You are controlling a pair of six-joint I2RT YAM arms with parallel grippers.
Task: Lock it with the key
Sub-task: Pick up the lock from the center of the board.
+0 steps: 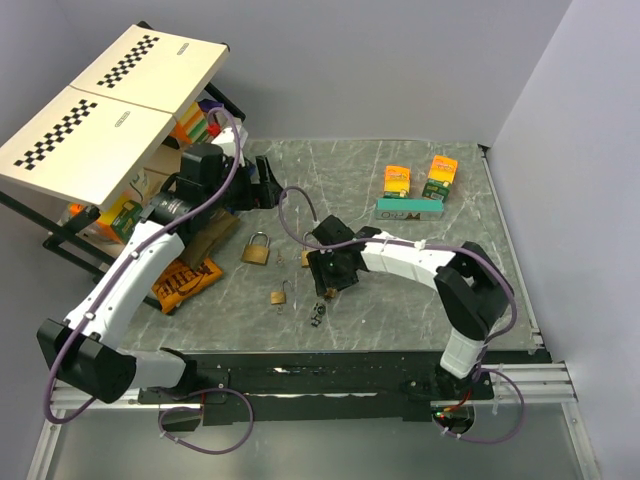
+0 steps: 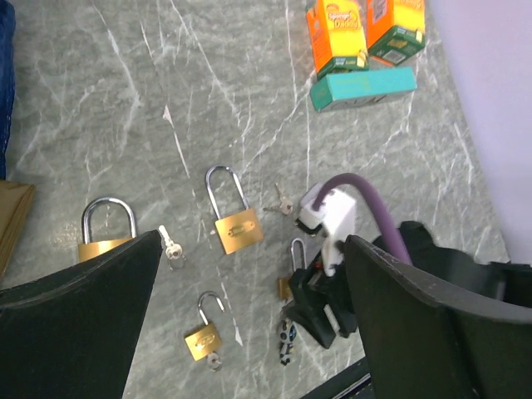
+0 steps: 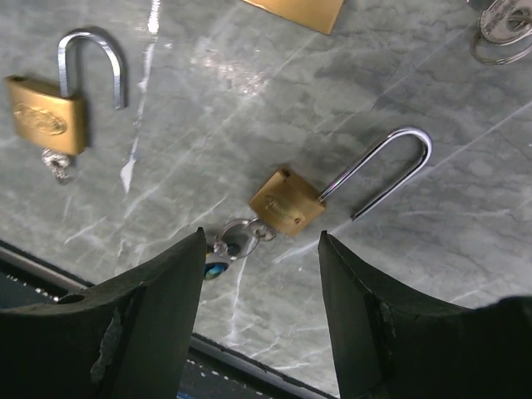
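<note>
The key (image 3: 236,238) is a small ring with a dark bunch, plugged into the bottom of a small brass padlock (image 3: 287,202) whose long shackle stands open. My right gripper (image 3: 262,237) hovers low over it, open; the ring lies between the fingertips and the bunch runs under the left finger (image 3: 158,307). From above, the key bunch (image 1: 319,313) lies just in front of the right gripper (image 1: 328,285). My left gripper (image 1: 262,185) is raised at the back left, wide open and empty. In its wrist view the left gripper (image 2: 253,239) looks down on the key bunch (image 2: 287,342).
Other brass padlocks lie around: a large padlock (image 1: 256,248), a small padlock (image 1: 279,295) with its own key, and a middle padlock (image 2: 237,224). Loose keys (image 2: 173,247) lie beside them. Orange boxes (image 1: 398,180) and a teal box (image 1: 410,210) stand back right. The table's front edge (image 3: 249,353) is close.
</note>
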